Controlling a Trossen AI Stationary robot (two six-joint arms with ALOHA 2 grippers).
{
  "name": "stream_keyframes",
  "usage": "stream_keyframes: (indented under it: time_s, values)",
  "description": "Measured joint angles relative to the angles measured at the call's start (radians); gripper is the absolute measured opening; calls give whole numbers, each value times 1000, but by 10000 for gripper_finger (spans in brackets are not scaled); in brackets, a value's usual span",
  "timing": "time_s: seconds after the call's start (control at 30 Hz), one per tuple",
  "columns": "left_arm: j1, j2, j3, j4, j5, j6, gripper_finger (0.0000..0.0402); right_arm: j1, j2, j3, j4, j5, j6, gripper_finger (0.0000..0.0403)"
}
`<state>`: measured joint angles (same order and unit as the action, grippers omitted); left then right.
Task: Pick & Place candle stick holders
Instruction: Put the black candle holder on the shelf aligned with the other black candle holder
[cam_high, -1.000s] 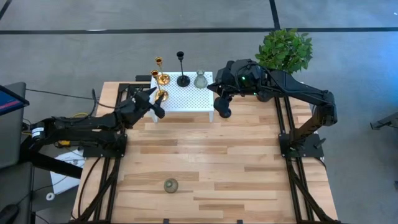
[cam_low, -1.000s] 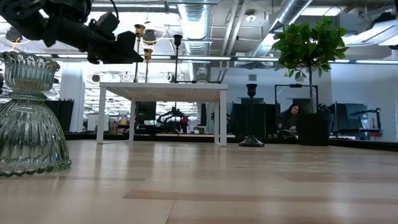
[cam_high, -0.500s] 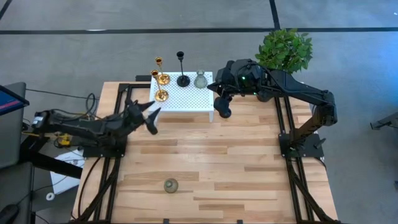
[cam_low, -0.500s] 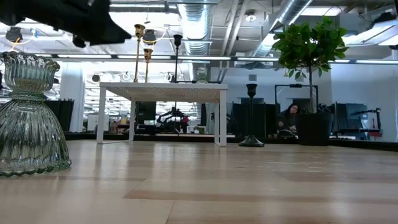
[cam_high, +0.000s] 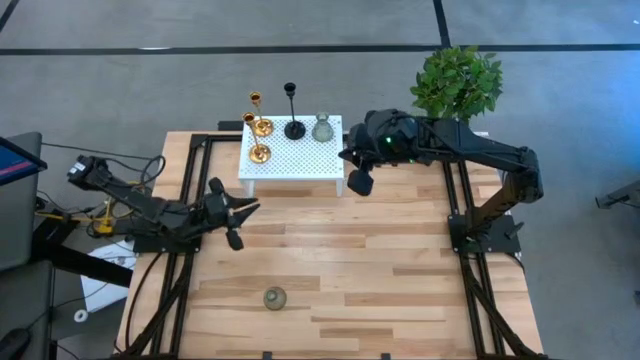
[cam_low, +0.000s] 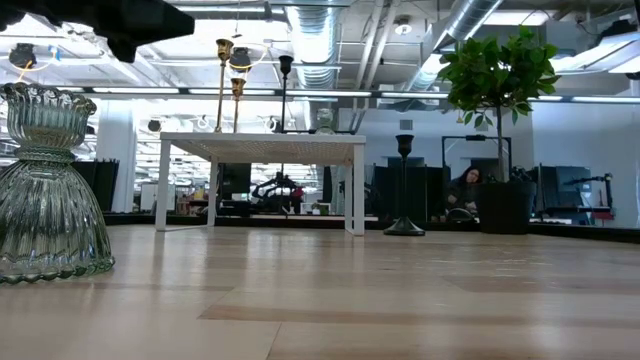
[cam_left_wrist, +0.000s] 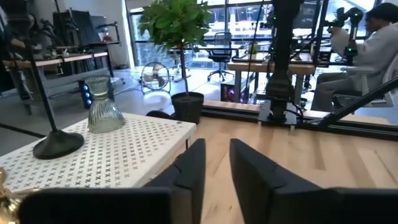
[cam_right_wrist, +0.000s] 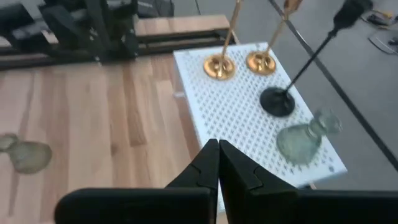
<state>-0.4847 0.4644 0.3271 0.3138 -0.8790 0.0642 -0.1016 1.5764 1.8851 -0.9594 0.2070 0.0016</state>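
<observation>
A white perforated stand (cam_high: 290, 152) carries two gold candle stick holders (cam_high: 258, 128) (cam_high: 259, 153), a black one (cam_high: 294, 128) and a grey-green glass one (cam_high: 321, 128), each on its base. Another black holder (cam_low: 404, 188) stands on the table beside the stand's right legs. A second glass holder (cam_high: 274, 297) stands near the front edge. My left gripper (cam_high: 241, 213) hovers over the table in front of the stand's left end, open by a narrow gap (cam_left_wrist: 216, 163), nothing between its fingers. My right gripper (cam_right_wrist: 217, 157) is shut and empty, high over the stand's right end.
A leafy plant (cam_high: 458, 82) in a black pot (cam_low: 505, 205) stands on the table near its far right corner. Bare wood lies between the stand and the front glass holder. People sit at desks in the room behind (cam_left_wrist: 376, 46).
My left gripper has drawn back from the gold holder at the stand's left end, toward the table's near edge. The gold holder stays upright on the stand. My right arm has shifted slightly toward the near edge.
</observation>
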Motion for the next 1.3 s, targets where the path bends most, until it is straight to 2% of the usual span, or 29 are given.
stream_keyframes:
  time_s: [0.23,0.4,0.83,1.1,1.3]
  values:
    - [-38,0,0,1,-35,1,7,68,-10,-37,-115,163,113,0]
    - [-41,0,0,2,-35,0,7,103,-96,-192,-79,194,215,0]
    - [-40,0,1,27,-34,4,5,208,-405,-734,294,315,502,0]
    - [-40,0,1,38,-34,6,5,212,-454,-1024,549,348,580,0]
    - [-40,0,1,45,-34,6,6,187,-437,-1167,713,349,590,0]
